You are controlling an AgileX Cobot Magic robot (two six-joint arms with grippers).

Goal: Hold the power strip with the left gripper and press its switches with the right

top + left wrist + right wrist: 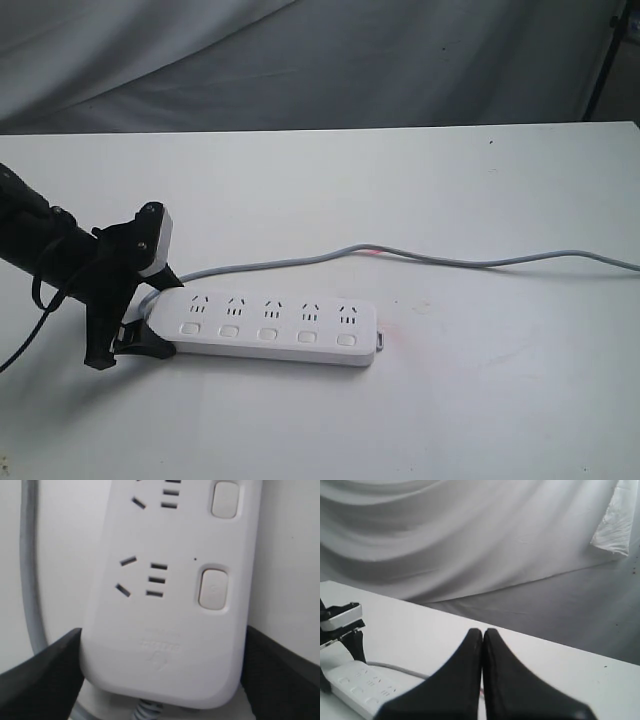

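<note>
The long white power strip (270,325) lies flat on the white table (470,410), its five square switches (268,333) in one row along the near side. My left gripper (160,315) is shut on the strip's left, cord end, one black finger against each long edge. In the left wrist view the fingers (45,680) press both sides of the power strip (170,630), with two switches (214,588) in sight. My right gripper (483,631) is shut and empty, off the table, and out of the exterior view. From it the power strip (360,687) shows low down.
The thin grey cord (450,262) runs from the strip's left end, behind it, and off to the right edge. Faint red glows sit on the cord (375,250) and by the strip's right end (388,340). Grey cloth (300,60) hangs behind the table.
</note>
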